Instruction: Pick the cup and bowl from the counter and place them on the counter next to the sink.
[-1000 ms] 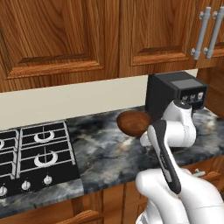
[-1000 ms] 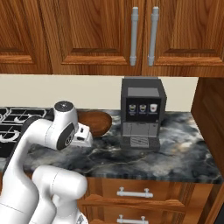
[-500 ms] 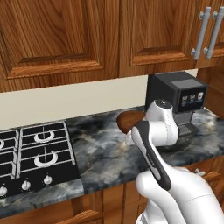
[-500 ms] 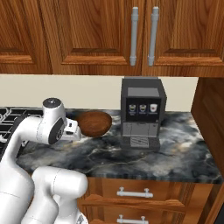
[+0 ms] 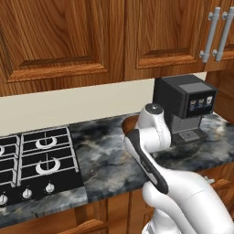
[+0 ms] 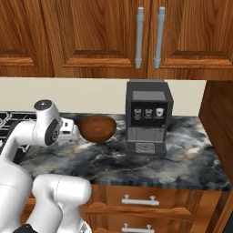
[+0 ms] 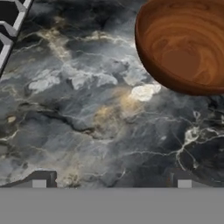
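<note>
Glossy reddish-brown bowl (image 7: 188,43), upright on veined counter (image 7: 87,122), gripper (image 7: 111,183) spread apart

Glossy, seemingly wooden bowl (image 7: 186,43) on polished veined marble counter (image 7: 87,122); wood-grain cabinets (image 6: 91,36).

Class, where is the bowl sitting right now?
In the right base view the bowl sits on the counter by the back wall, just left of the coffee machine and right of the stove.
</note>
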You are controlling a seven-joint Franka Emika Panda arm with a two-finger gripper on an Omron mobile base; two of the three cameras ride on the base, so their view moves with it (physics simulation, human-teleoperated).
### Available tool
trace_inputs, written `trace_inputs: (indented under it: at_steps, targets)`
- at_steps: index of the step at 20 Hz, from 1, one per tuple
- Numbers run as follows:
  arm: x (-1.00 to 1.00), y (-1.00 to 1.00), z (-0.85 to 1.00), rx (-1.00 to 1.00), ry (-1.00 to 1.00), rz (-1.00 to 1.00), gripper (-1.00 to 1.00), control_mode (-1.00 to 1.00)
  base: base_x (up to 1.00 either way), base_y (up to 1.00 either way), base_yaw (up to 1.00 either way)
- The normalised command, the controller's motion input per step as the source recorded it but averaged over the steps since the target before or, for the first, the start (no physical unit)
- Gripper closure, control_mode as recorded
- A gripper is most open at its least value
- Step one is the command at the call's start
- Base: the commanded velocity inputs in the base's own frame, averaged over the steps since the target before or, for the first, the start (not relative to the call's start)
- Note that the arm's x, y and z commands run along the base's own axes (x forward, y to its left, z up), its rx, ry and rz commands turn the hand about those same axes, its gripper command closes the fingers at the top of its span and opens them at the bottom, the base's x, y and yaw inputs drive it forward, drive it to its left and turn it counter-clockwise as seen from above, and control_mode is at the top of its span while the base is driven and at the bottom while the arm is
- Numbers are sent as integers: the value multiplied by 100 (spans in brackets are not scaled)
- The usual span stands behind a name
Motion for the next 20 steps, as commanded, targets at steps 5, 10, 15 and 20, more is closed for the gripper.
trace_inputs:
  at_steps: [5,10,15,20]
  targets:
    - [29,-2,0,-12,-11,0,-100,-100,0,0,0]
    - [36,-5,0,-11,-5,0,-100,-100,0,0,0]
    - [77,-6,0,-10,0,0,-100,-100,0,0,0]
    - [96,-3,0,-5,7,0,-100,-100,0,0,0]
